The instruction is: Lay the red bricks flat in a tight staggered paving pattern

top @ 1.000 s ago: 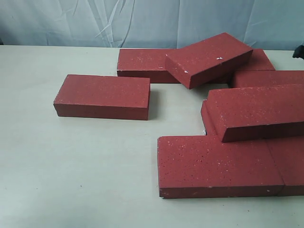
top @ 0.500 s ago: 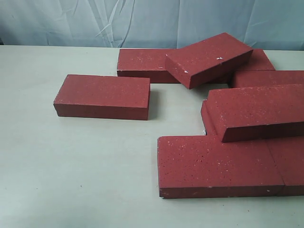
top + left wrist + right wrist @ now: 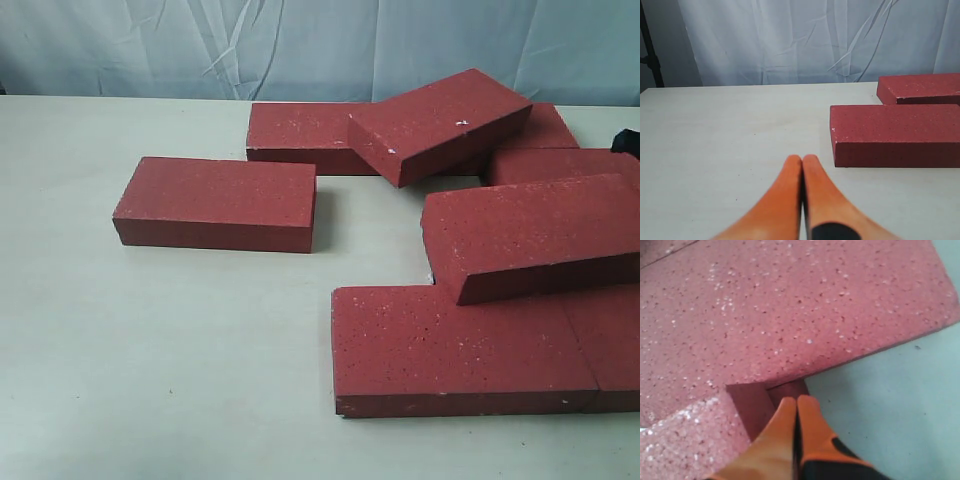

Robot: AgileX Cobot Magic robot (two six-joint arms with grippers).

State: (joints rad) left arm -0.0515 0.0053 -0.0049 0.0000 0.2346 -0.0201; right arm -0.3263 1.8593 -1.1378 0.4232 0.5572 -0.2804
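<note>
Red bricks (image 3: 460,345): gritty, rigid, probably heavy; loose on the table (image 3: 150,380), two lying tilted across neighbours.
Left gripper (image 3: 802,161) pressed together, empty, over bare table near the lone brick (image 3: 215,200). Right gripper (image 3: 796,404) likewise pinched on nothing, tips at a brick corner, contact unclear. I'd shove side faces; grit should resist slipping.
</note>
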